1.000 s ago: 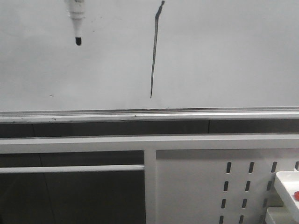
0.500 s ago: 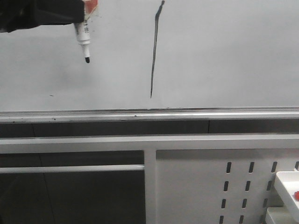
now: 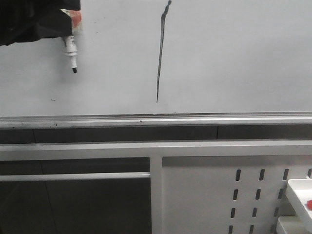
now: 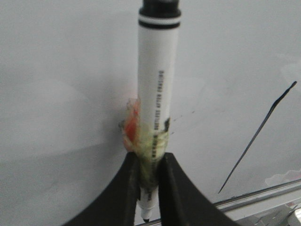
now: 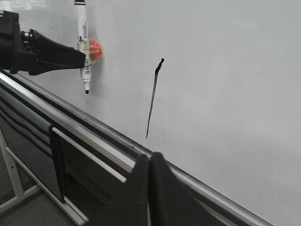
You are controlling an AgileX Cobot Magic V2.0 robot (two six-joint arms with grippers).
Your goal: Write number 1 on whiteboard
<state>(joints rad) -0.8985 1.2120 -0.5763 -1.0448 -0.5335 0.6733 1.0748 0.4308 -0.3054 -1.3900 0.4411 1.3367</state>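
Number 1 (image 3: 160,51) stands complete on the whiteboard (image 3: 234,58); left gripper (image 4: 149,162) clamps the marker (image 3: 72,54) clear of it; next, retire the marker.

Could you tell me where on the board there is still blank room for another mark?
The whiteboard is bare everywhere right of the number 1, down to the silver rail. A narrower blank strip lies between that stroke and the marker in the left gripper. The upper left corner is crowded by that arm.

Glossy smooth whiteboard (image 3: 234,58), seemingly metal rail (image 3: 195,118), plastic-looking marker (image 4: 157,84).
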